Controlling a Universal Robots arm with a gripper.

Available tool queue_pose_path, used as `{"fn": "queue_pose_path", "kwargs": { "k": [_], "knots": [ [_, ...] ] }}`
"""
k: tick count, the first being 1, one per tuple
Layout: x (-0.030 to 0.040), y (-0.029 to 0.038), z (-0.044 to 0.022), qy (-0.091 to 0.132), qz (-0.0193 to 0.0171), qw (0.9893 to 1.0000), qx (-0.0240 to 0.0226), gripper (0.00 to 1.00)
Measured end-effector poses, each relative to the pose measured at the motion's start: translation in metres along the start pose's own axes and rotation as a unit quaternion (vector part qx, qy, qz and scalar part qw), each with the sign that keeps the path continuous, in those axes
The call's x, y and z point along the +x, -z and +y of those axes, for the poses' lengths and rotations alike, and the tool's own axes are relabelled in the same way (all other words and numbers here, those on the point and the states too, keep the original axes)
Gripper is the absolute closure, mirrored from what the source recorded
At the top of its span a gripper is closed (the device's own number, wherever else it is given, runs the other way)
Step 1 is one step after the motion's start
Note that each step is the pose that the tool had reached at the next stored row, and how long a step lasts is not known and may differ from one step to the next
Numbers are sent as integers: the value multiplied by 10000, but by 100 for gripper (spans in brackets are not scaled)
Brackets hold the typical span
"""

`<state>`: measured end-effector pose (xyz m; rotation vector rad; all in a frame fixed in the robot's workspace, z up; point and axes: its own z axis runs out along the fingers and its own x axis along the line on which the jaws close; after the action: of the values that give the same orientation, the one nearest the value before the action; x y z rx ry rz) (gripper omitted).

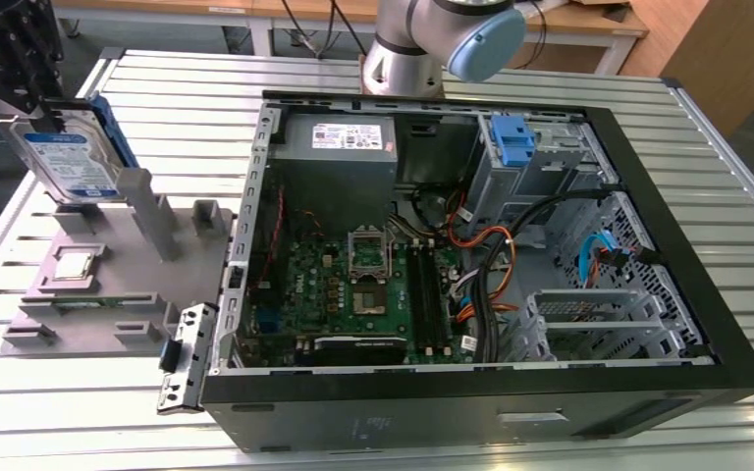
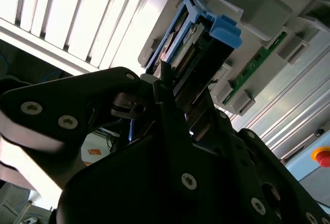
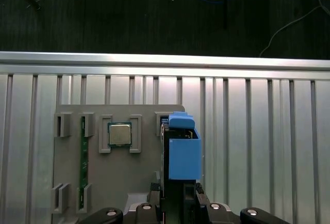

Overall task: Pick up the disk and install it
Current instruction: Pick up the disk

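One disk (image 1: pixel 74 157) held on edge.
The gripper (image 1: pixel 36 93) has its jaws closed on the upper end, so it stands upright, probably to suit the grey fixture's (image 1: pixel 102 270) slot below.

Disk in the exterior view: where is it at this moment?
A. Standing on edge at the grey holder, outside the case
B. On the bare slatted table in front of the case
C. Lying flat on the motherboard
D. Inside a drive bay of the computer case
A: the disk stands on edge over the grey holder at the exterior view's left, outside the computer case, with the gripper clamped on its upper end.
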<state>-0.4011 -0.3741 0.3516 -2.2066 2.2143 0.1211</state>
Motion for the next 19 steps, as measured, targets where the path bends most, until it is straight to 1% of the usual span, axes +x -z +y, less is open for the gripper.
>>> {"fn": "queue_pose_path", "kwargs": {
  "k": [1,4,7,13,19],
  "knots": [
    [0,1,0,0,0,10000,0,65],
    [-2,32,1,0,0,10000,0,65],
    [-6,95,4,0,0,10000,0,65],
    [-17,265,12,0,0,10000,0,65],
    [-30,470,21,0,0,10000,0,65]
  ]
}}
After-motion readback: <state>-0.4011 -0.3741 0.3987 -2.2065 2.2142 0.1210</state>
